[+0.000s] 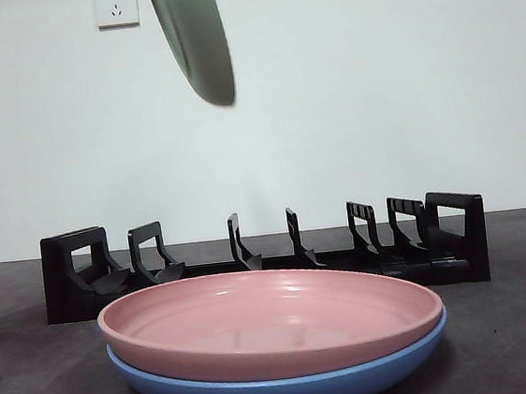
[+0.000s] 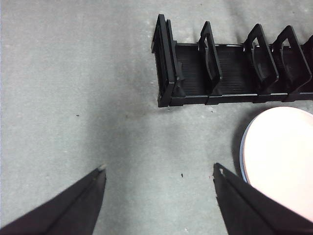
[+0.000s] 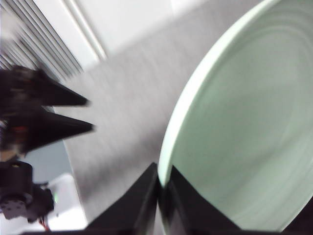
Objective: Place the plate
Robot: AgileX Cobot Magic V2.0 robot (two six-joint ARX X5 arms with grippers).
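Right wrist view, blurred: right hand [image 3: 164,188] seemingly pinches green plate [image 3: 244,127] rim.

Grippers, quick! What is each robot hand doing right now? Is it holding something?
Left gripper: open, holding nothing, above the bare table near the black rack.
Right gripper: shut on the rim of the green plate, held up in the air.
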